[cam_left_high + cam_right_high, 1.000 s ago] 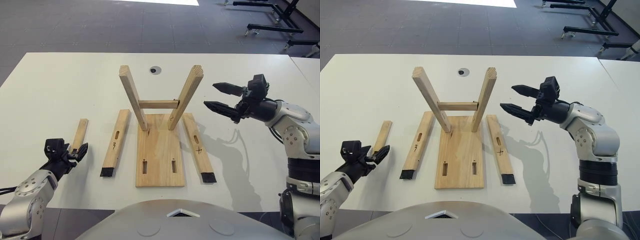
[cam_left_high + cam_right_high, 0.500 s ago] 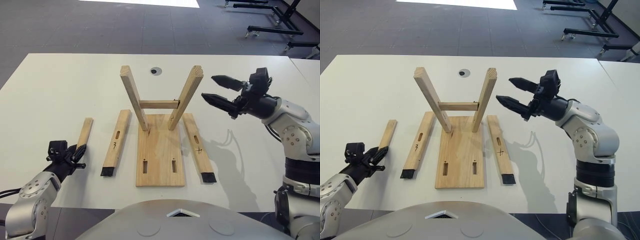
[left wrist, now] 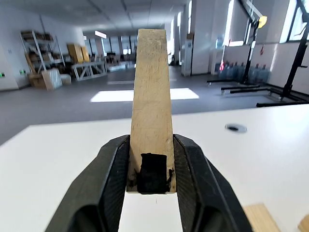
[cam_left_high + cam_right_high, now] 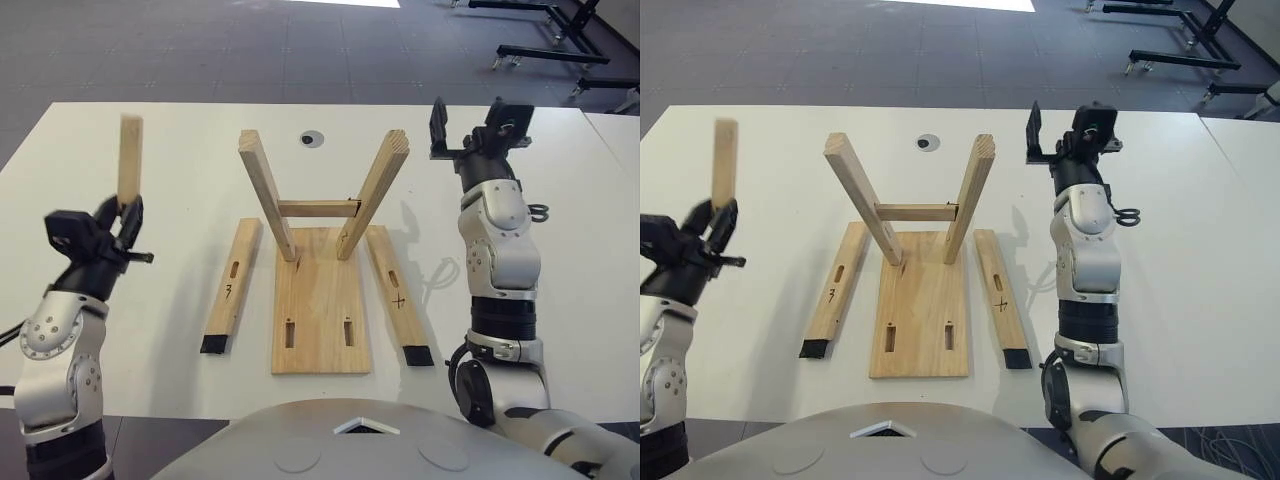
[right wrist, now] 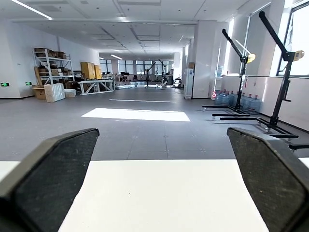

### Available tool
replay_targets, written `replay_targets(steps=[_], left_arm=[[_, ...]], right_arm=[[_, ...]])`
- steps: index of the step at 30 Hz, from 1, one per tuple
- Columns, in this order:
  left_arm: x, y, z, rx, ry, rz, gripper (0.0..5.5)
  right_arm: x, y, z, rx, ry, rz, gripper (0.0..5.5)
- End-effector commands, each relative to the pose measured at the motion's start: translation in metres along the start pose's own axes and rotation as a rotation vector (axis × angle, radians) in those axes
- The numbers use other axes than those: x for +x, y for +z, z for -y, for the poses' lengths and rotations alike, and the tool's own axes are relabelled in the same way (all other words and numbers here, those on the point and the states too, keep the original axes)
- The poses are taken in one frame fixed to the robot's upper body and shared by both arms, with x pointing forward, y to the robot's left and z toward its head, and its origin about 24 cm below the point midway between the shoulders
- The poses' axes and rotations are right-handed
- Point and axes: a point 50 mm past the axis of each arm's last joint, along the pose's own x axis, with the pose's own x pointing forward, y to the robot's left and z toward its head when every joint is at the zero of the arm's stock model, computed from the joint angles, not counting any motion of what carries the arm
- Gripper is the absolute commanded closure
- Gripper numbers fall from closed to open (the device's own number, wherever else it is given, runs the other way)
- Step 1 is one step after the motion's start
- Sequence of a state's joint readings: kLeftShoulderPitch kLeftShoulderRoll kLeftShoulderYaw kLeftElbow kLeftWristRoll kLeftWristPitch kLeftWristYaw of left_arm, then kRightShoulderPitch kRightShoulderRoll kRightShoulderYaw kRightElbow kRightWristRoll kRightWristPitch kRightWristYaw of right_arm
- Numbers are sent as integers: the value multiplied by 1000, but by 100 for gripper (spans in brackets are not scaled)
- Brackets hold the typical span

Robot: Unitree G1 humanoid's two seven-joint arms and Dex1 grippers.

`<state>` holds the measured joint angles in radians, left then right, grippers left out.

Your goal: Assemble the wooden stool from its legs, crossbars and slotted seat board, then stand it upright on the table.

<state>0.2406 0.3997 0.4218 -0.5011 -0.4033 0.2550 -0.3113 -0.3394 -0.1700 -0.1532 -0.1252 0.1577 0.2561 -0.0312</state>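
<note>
On a white desk (image 4: 120, 380) in a workshop hall, the seat board (image 4: 320, 325) lies flat between two loose legs (image 4: 232, 285), with a joined leg pair (image 4: 320, 208) standing in its far slots. At left, the left gripper (image 3: 151, 145) has its jaws clamped on a crossbar (image 3: 151, 92) held upright; far right, the right gripper (image 4: 470, 128) has its jaws wide apart, empty. The likely next move is carrying that crossbar over the joined leg pair.

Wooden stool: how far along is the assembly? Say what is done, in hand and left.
Done: two standing legs, joined by a crossbar, sit in the far slots of the seat board. In hand: the left gripper holds a short bar upright. Left: both loose legs lie flat beside the board, near slots empty; the right gripper is open.
</note>
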Motion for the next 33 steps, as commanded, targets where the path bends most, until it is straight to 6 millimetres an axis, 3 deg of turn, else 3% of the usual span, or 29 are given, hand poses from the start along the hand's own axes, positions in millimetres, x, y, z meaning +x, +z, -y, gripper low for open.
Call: replay_targets(steps=[1, 4, 8, 12, 15, 19, 23, 30, 33], left_arm=[[19, 39, 15, 55, -99, 186, 422], [40, 54, 37, 64, -219, 263, 422], [62, 65, 50, 70, -322, 325, 422], [87, 80, 60, 139, -432, 388, 422], [95, 87, 68, 159, -498, 418, 422], [100, 89, 81, 175, -596, 427, 422], [92, 85, 107, 176, -717, 417, 422], [83, 79, 124, 181, -803, 395, 422], [83, 78, 123, 182, -802, 391, 422]], right_arm=[[-16, 6, -11, 127, 45, 8, 60], [-31, 19, -30, 226, 198, 22, 60], [-40, 31, -38, 275, 299, 25, 60], [-23, 58, -40, 407, 343, 100, 60], [-17, 76, -53, 547, 453, 134, 60], [-10, 88, -74, 731, 611, 92, 60], [-31, 82, -101, 731, 779, -6, 60], [-33, 89, -106, 716, 830, 31, 60], [-34, 91, -106, 744, 849, 46, 108]])
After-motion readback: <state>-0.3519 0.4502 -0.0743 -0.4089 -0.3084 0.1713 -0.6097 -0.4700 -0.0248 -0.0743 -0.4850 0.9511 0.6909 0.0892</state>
